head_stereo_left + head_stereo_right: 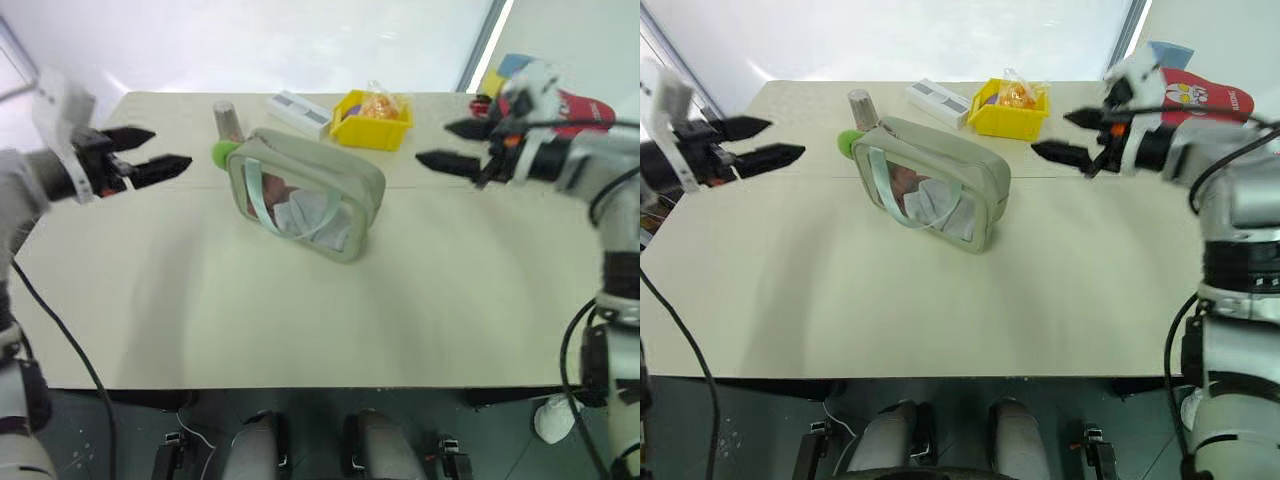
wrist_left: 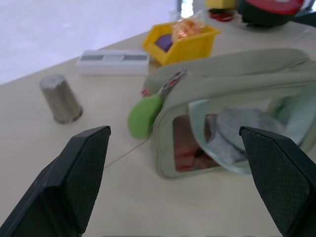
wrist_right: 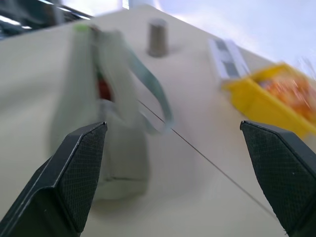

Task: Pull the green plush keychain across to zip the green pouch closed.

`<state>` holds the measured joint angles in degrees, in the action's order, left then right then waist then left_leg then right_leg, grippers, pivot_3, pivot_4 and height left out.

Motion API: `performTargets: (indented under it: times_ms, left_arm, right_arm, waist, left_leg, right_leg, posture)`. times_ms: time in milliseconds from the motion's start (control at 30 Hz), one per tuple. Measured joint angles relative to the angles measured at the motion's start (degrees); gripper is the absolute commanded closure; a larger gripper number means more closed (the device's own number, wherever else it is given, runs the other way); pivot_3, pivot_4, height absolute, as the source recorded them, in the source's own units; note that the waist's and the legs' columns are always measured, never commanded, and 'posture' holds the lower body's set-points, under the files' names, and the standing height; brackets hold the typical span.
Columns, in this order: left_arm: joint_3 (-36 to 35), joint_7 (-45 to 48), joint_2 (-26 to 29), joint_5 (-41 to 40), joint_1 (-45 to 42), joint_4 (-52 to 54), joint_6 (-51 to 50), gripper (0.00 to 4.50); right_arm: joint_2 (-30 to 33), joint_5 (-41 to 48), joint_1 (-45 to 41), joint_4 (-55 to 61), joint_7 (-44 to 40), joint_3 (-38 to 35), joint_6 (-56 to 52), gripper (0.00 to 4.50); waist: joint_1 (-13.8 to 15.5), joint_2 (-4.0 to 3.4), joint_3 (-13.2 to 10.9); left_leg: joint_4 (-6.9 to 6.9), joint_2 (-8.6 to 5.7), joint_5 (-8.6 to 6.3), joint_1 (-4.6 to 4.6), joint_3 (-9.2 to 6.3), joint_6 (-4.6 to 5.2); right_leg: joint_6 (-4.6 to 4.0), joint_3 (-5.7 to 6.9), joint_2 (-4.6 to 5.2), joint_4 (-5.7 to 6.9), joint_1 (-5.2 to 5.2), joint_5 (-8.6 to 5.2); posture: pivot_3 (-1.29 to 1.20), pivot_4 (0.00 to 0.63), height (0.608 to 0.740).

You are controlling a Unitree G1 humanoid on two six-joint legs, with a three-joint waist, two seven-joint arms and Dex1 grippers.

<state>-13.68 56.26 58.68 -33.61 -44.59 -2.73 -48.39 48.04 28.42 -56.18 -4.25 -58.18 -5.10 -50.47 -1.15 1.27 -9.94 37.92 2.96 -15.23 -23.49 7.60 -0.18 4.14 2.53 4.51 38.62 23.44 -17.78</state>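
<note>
The green pouch (image 1: 305,195) stands in the middle of the table, clear front panel facing me, with its mint strap looped over the panel and pink-white contents showing through. The green plush keychain (image 1: 223,151) hangs at the pouch's far-left corner; the left wrist view shows it as a lime blob (image 2: 144,116) by the zipper pull. My left gripper (image 1: 150,152) hovers open to the left of the pouch, apart from it. Open too, my right gripper (image 1: 452,144) hovers to the pouch's right, with nothing between its fingers.
Behind the pouch stand a small grey cup (image 1: 226,119), a white flat box (image 1: 299,112) and a yellow bin (image 1: 373,121) holding an orange packet. A red case (image 1: 583,110) sits at the far right. The table (image 1: 300,320) is bare in front of the pouch.
</note>
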Motion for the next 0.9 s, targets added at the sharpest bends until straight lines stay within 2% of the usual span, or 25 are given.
performTargets:
  times_ms: [100, 233, 467, 567, 700, 900]
  left_arm:
    - [2.41, 3.37, 1.02, 0.56, -2.05, -1.44, 1.31, 0.03]
    - [3.81, 3.30, 0.19, 1.72, -3.01, -3.31, 2.55, 0.03]
    - [4.20, 3.19, -0.41, 3.29, -3.00, -4.03, 4.28, 0.03]
    - [4.06, 2.84, -0.54, 3.60, -2.78, -3.90, 4.24, 0.03]
    - [3.07, 2.41, -0.70, 1.82, -1.42, -1.58, 2.22, 0.03]
    - [1.07, -0.41, -3.66, -4.09, 4.01, 10.02, -4.16, 0.03]
  right_arm:
    - [-0.30, 1.08, -1.31, 0.91, -1.51, 1.93, -1.50, 0.00]
    - [-0.53, 0.32, -0.59, 2.08, -1.10, 4.50, -0.99, 0.00]
    - [-1.67, -0.10, -1.90, 2.10, 0.20, 4.78, -1.14, 0.00]
    - [-5.31, -0.06, -4.36, 3.03, 2.43, 5.98, -1.95, 0.00]
    - [-13.21, -0.21, -9.06, 4.34, 7.13, 8.32, -3.75, 0.00]
    - [-19.74, -8.71, -7.45, 5.16, 12.33, 20.55, 0.83, 0.00]
  waist:
    - [0.00, 0.00, 0.00]
    - [0.13, 0.02, -0.02]
    - [0.20, 0.03, -0.02]
    - [-0.18, 0.03, -0.02]
    - [-0.63, 0.03, -0.02]
    - [-0.80, 0.13, 0.01]
  left_leg:
    - [0.05, -0.01, -0.02, -0.01, 0.05, 0.05]
    - [0.08, -0.01, 0.02, -0.11, 0.05, -0.02]
    - [0.35, -0.07, 0.07, -0.97, 0.09, -0.08]
    - [0.34, -0.03, 0.08, -0.95, 0.13, -0.09]
    - [0.34, 0.01, 0.12, -0.95, 0.08, -0.14]
    - [0.41, -0.12, 0.10, -1.01, 0.06, -0.12]
  right_leg:
    - [0.00, -0.01, 0.03, 0.00, 0.00, 0.00]
    - [0.01, -0.06, 0.02, 0.00, 0.09, 0.00]
    - [0.04, -0.06, 0.02, 0.28, 0.96, 0.02]
    - [0.04, -0.06, 0.01, 0.41, 1.05, 0.02]
    - [0.03, -0.07, 0.02, 0.52, 1.09, 0.02]
    - [0.04, -0.12, 0.09, 0.50, 1.04, 0.02]
  posture:
    - [0.00, 0.150, 0.740]
    - [0.00, 0.150, 0.740]
    - [0.00, 0.150, 0.740]
    - [0.00, 0.150, 0.740]
    - [0.00, 0.150, 0.740]
    - [0.00, 0.150, 0.740]
